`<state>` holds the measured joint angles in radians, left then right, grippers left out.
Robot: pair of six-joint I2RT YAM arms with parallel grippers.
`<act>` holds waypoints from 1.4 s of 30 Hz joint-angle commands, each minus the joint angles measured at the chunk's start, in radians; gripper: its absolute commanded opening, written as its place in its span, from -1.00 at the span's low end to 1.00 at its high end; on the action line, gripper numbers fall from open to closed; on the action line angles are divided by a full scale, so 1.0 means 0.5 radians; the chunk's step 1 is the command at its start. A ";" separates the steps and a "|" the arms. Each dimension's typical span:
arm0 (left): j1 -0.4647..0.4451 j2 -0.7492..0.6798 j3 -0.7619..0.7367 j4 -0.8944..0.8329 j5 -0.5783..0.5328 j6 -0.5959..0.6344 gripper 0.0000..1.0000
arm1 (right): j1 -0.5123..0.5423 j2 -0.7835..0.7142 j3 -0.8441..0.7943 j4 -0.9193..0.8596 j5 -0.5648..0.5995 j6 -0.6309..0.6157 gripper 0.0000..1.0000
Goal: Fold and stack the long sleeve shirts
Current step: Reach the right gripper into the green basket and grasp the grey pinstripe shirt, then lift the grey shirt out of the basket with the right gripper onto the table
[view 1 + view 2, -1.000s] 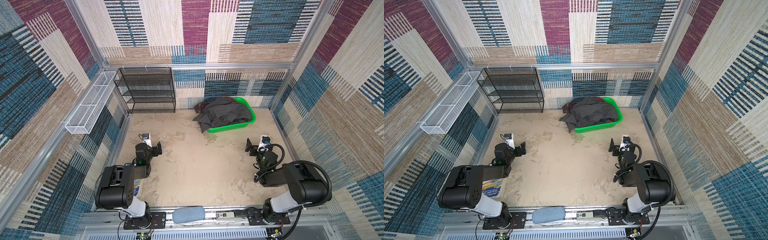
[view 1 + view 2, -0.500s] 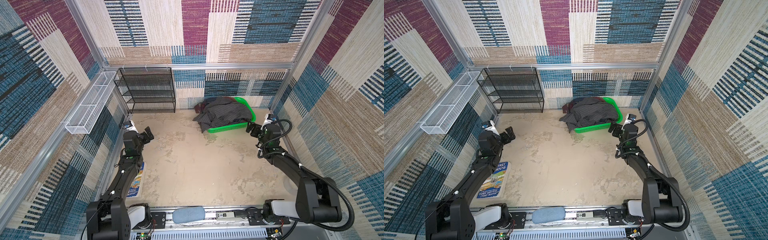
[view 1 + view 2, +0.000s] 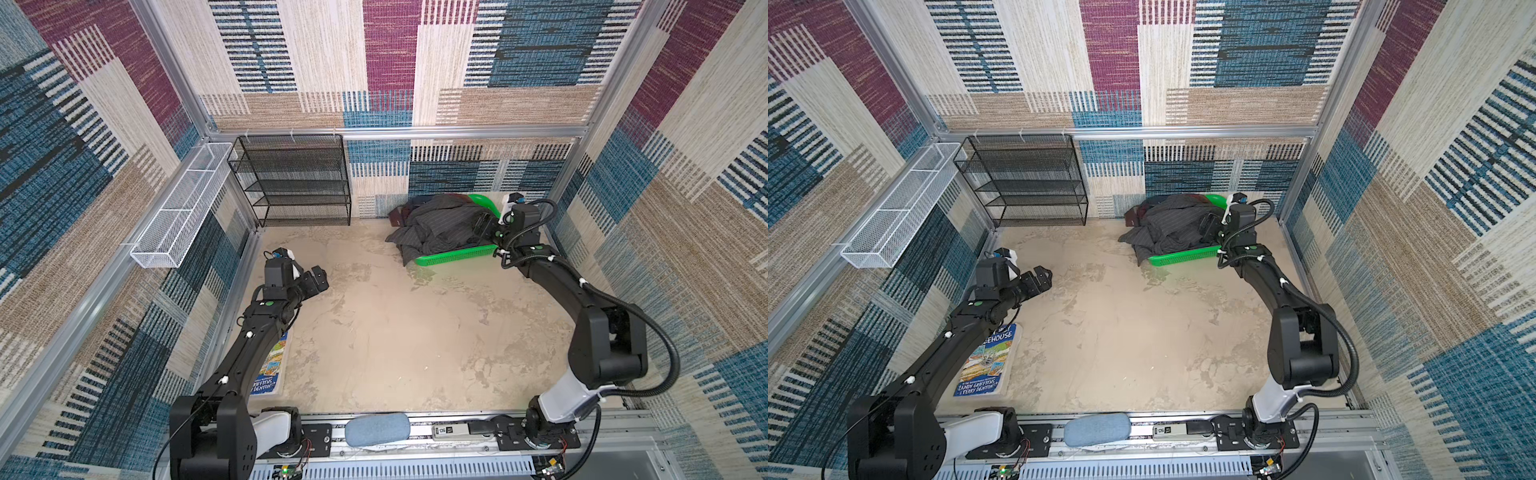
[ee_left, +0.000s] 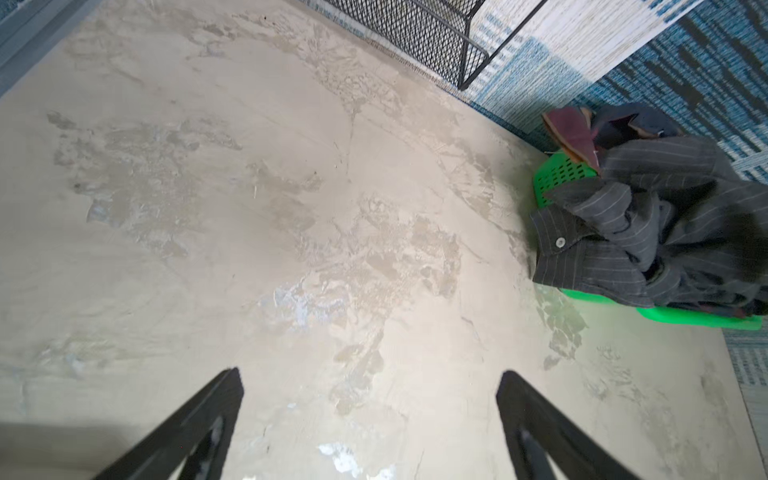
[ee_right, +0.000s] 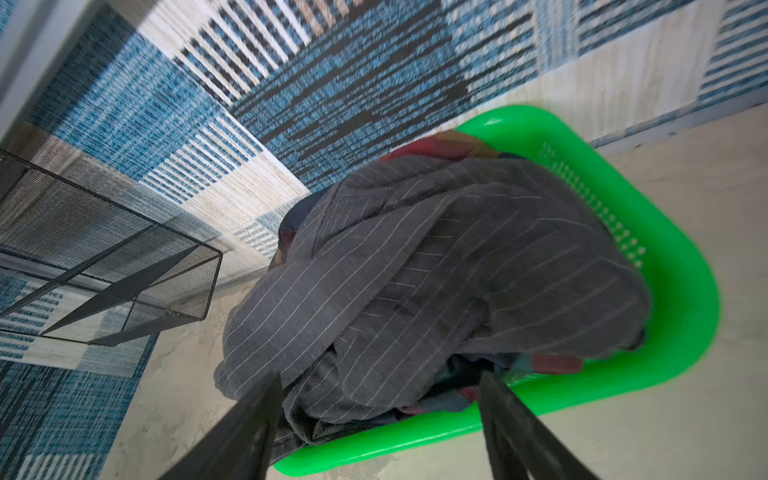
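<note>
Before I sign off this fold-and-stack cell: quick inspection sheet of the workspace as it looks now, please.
Surface: beige table, worn and blotchy, middle bare.
Job's things: grey pinstripe shirt crumpled in the green basket, spilling over its rim; plaid shirt underneath, mostly hidden. Neither folded.
Clutter: book at the table's left edge, partly under the left arm; blue-grey pad on the front rail.
Grippers: left gripper open over bare table; right gripper open, fingers straddling the pinstripe shirt.
Cables: black hose loops off the right arm; no snag seen.
Surroundings: black mesh rack, white wire tray, patterned walls.
</note>
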<state>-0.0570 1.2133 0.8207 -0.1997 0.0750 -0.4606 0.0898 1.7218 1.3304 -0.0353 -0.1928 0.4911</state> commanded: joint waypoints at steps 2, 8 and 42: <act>-0.102 -0.014 0.046 -0.235 -0.173 0.025 0.98 | 0.050 0.280 0.256 0.005 -0.166 0.136 0.37; -0.151 -0.017 0.075 -0.264 -0.195 0.037 0.98 | 0.134 0.598 0.557 0.017 -0.200 0.154 0.29; -0.190 -0.123 0.146 -0.374 -0.205 -0.091 0.98 | 0.793 -0.213 0.205 -0.061 -0.073 -0.225 -1.00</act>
<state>-0.1524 1.1759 0.8825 -0.3534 -0.0055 -0.4938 0.4431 1.6733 1.4494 -0.0448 -0.2943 0.3920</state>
